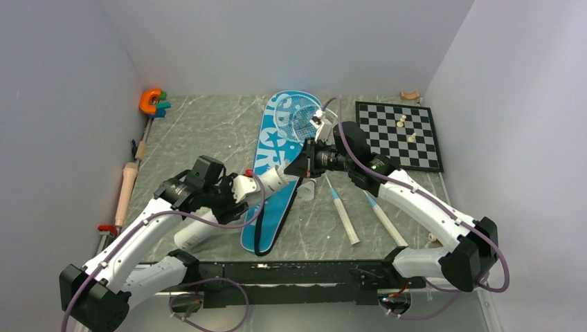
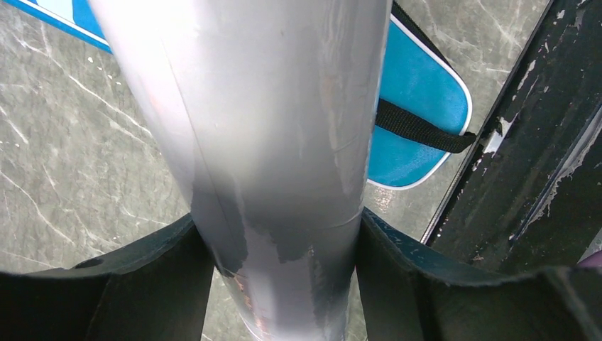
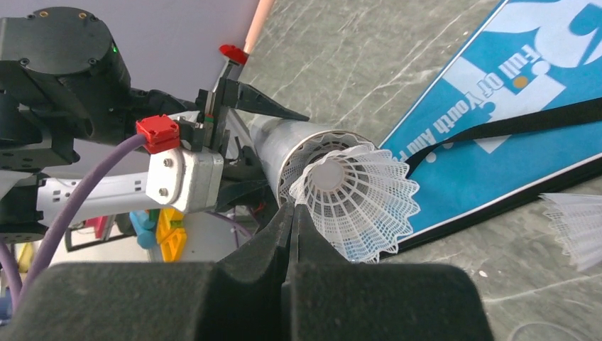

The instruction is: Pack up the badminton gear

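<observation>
One shuttlecock is pinched in the right jaws; the second shuttlecock is cut off. Left jaws clasp the tube.

The long white tube has a smooth, faintly glossy skin, scuffed into dull grey patches where the black fingers of the left gripper, matt hard plastic, press on it. The white shuttlecock has a netted skirt that looks like thin moulded plastic. The blue racket-shaped bag is smooth printed cloth, its black strap ribbed webbing. The grey table top looks like veined stone, matt.
</observation>
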Available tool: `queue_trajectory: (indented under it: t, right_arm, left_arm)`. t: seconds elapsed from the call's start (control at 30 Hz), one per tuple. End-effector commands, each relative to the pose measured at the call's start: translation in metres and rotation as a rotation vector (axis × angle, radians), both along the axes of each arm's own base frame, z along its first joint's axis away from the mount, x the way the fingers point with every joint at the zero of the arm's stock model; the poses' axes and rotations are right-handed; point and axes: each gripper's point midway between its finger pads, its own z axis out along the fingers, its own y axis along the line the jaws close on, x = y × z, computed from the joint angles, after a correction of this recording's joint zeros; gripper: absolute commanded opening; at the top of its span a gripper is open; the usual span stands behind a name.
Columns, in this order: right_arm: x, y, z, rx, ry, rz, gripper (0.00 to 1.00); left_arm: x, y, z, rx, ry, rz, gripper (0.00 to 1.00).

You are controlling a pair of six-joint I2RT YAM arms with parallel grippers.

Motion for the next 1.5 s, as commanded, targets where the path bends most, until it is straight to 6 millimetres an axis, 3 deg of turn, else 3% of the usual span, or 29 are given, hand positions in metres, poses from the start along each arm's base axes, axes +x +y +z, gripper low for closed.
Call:
queue_trajectory:
  t: [0.0, 0.1, 0.17, 0.2, 0.37, 0.53, 0.73, 0.83, 1.0, 1.3, 1.47]
  right_arm:
    - [-0.008, 0.018, 0.012, 0.077, 0.004, 0.065, 0.0]
    - [-0.01, 0.023, 0.012, 0.104, 0.014, 0.083, 0.08]
    - [-0.011, 0.023, 0.01, 0.11, 0.018, 0.085, 0.27]
    - [-0.012, 0.022, 0.009, 0.103, 0.023, 0.085, 0.41]
    - [-0.002, 0.003, 0.018, 0.083, -0.005, 0.019, 0.6]
    - [0.011, -0.026, 0.029, 0.082, -0.038, -0.074, 0.64]
    - [0.023, -0.036, -0.005, 0.007, 0.004, -0.131, 0.59]
    - [0.026, -0.032, -0.023, -0.053, 0.013, -0.127, 0.59]
    - [0.022, -0.022, -0.038, -0.112, 0.022, -0.091, 0.67]
    - [0.015, -0.006, -0.066, -0.15, 0.054, -0.051, 0.67]
    - [0.013, 0.013, -0.065, -0.127, 0.056, -0.017, 0.67]
  left_arm:
    - [-0.003, -0.006, 0.009, -0.042, -0.024, -0.038, 0.67]
    - [-0.004, -0.007, 0.009, -0.045, -0.021, -0.042, 0.67]
    - [-0.004, -0.007, 0.009, -0.045, -0.02, -0.042, 0.67]
    - [-0.004, -0.007, 0.009, -0.043, -0.02, -0.043, 0.67]
    - [-0.005, -0.006, 0.008, -0.039, -0.016, -0.044, 0.67]
    - [-0.004, -0.005, 0.007, -0.036, -0.014, -0.042, 0.67]
    - [-0.003, -0.006, 0.01, -0.037, -0.016, -0.041, 0.67]
    - [-0.002, -0.007, 0.012, -0.043, -0.017, -0.042, 0.67]
    - [-0.001, -0.008, 0.016, -0.044, -0.02, -0.043, 0.67]
    - [0.0, -0.013, 0.026, -0.064, -0.018, -0.048, 0.68]
    - [-0.001, -0.016, 0.029, -0.082, -0.01, -0.051, 0.68]
